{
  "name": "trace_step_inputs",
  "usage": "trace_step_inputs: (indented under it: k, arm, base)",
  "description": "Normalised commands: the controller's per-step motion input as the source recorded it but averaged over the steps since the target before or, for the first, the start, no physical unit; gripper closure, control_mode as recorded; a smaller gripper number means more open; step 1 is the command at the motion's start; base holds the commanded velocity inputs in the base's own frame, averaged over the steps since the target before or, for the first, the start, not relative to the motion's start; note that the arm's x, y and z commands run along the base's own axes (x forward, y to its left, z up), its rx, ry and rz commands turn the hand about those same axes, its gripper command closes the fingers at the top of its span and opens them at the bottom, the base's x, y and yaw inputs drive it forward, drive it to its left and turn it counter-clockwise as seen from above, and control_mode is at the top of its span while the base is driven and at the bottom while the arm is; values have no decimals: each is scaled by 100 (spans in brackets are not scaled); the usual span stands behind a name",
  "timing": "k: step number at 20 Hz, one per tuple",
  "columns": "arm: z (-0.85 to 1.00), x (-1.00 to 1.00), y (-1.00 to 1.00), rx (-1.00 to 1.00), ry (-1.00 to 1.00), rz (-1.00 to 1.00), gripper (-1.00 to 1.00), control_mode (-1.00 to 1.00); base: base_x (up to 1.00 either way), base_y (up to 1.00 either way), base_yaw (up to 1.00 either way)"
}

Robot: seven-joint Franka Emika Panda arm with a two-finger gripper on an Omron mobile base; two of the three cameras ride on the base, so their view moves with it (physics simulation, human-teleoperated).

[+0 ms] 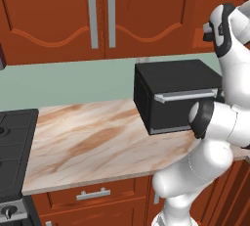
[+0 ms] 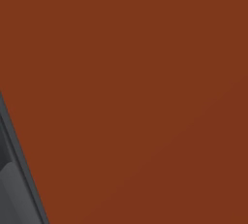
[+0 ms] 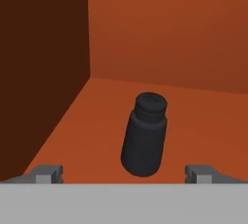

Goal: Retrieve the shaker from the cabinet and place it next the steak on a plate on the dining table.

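The small black shaker (image 3: 144,136) stands upright on the cabinet's reddish-brown shelf floor (image 3: 92,121), near the dark left inner wall. My gripper (image 3: 124,175) is open just in front of it. The grey fingertips (image 3: 48,173) stand wide apart on either side of the shaker's base and do not touch it. In the left base view the white arm (image 1: 229,29) reaches up to the right, beside the cabinet's closed curved-panel doors (image 1: 58,14). The steak, the plate and the dining table are out of view.
A black microwave (image 1: 176,95) sits on the marbled counter (image 1: 93,137) below the cabinet, close to the arm's elbow. A dark stove (image 1: 14,146) is at the left and a drawer (image 1: 93,194) is under the counter. A reddish-brown panel (image 2: 135,72) stands close before the right base camera.
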Motion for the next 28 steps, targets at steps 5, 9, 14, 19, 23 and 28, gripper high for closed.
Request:
trace_step_inputs:
  k: [5,9,14,19,23,28]
  arm:
    - [-6,15,-7,0,0,2,-100,-100]
    - [-7,17,-1,0,0,2,-100,-100]
    - [-8,24,0,0,0,2,-100,-100]
    - [-7,24,-1,0,0,2,-100,-100]
    - [-4,23,-7,0,0,2,-100,-100]
    - [-2,21,-12,0,0,3,-100,-100]
  base:
    - [0,0,0]
    - [0,0,0]
    - [0,0,0]
    - [0,0,0]
    - [0,0,0]
    - [0,0,0]
